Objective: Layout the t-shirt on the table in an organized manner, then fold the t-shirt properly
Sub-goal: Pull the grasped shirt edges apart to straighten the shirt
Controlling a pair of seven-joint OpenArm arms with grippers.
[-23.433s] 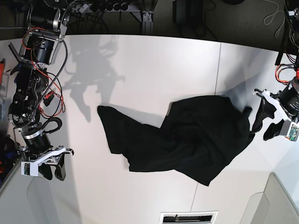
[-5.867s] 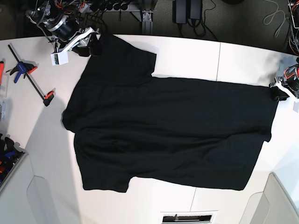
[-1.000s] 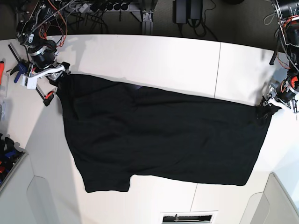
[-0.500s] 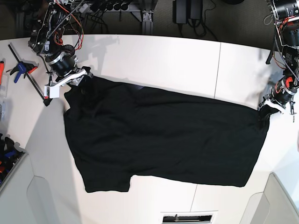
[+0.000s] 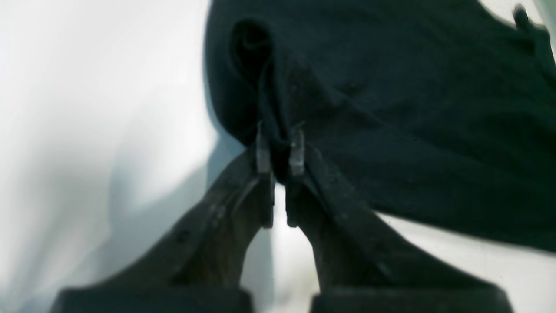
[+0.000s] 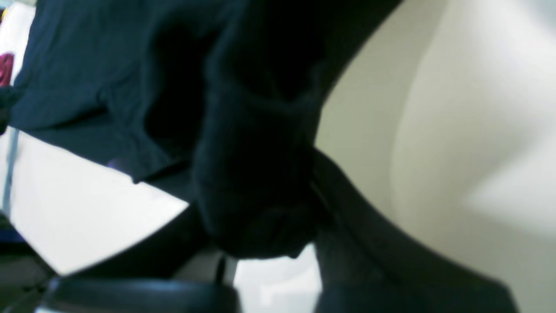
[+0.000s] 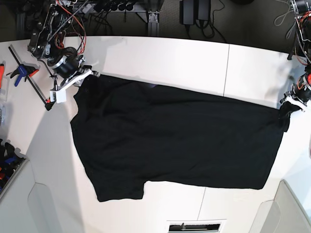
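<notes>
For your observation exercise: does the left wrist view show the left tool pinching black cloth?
Yes, the left tool grips a fold of the black cloth t-shirt.

The t-shirt point(image 7: 180, 141) is seen as soft, matt black cloth, lightly creased. The table point(image 7: 160, 60) is shown as smooth white panels with a faint sheen. Matt dark fingers point(image 5: 260, 152) with dull grey pads are seen on the left gripper point(image 5: 278, 150).

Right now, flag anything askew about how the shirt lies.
The t-shirt lies slanted across the table, its far sleeve folded under, with both far corners pinched up by the left pincer and right pincer.
</notes>
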